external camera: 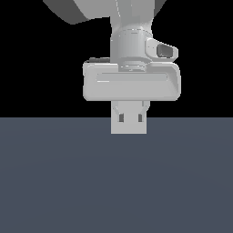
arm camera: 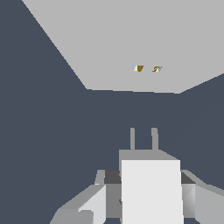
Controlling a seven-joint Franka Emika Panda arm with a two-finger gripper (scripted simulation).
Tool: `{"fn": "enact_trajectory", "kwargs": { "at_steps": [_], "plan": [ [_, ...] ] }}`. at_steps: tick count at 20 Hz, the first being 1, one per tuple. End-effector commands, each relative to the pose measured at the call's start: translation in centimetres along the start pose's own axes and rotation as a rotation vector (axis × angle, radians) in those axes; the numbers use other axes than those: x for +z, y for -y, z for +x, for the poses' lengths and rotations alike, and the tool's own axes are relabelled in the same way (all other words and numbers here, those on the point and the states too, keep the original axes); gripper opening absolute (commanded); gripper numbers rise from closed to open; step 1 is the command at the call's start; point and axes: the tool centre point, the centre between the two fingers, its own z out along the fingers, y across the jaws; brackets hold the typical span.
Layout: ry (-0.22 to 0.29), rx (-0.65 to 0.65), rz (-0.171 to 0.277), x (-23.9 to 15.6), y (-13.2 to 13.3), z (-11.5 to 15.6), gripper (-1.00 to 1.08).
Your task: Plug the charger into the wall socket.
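I had the gripper (arm camera: 151, 192) clamped on the charger (arm camera: 151, 188), prongs (arm camera: 143, 139) aimed at the wall socket (arm camera: 131, 43) but apart from it, so I judged this the approach step, needing me next to line up with its holes (arm camera: 148, 68)

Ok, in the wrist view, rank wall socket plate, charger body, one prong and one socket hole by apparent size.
1. wall socket, cropped by the frame
2. charger body, inflated by nearness to the camera
3. one prong
4. one socket hole
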Motion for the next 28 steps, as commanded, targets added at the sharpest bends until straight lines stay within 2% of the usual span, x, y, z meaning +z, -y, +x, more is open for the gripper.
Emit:
{"fn": "enact_trajectory", "kwargs": {
  "at_steps": [1, 16, 28],
  "plan": [
    [0.0, 0.023, -0.003, -0.2, 0.0, 0.2, -1.0],
    [0.001, 0.043, -0.005, -0.3, 0.0, 0.9, -1.0],
    [0.001, 0.043, -0.005, 0.1, -0.1, 4.6, -1.0]
  ]
}}
